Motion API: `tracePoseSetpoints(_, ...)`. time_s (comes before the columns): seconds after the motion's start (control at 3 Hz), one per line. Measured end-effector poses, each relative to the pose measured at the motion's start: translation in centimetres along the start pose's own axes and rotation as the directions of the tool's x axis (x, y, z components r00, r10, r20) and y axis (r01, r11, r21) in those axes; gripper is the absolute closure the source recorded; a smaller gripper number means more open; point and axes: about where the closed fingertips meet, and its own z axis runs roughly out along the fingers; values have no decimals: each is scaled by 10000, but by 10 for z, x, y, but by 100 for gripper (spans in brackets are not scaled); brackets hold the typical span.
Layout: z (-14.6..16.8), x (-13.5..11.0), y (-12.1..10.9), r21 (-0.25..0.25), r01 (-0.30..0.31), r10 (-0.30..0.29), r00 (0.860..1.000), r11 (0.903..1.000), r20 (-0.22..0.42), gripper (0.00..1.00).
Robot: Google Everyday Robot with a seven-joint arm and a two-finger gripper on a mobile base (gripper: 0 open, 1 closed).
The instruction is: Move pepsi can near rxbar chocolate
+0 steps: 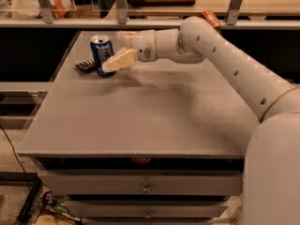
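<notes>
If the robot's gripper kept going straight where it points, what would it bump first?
The pepsi can. The gripper points toward it and looks right up against its lower side, though depth is unclear. The rxbar lies just beyond.

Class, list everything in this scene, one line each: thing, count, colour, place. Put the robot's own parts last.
pepsi can: one, blue with silver top, upright at the table's far left
rxbar chocolate: one, dark, flat on the table just left of the can
table: one, grey top, centre
drawers: two, grey, under the table top
red-orange can: one, back ledge behind the arm
arm: one, white, reaching in from the right
tool: one, pale beige, at the pepsi can's right side
</notes>
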Motion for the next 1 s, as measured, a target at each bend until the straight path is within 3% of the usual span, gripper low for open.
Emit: tracePoseSetpoints(1.0,-44,-1,11,578,-56,89,9983,9983,-580,0)
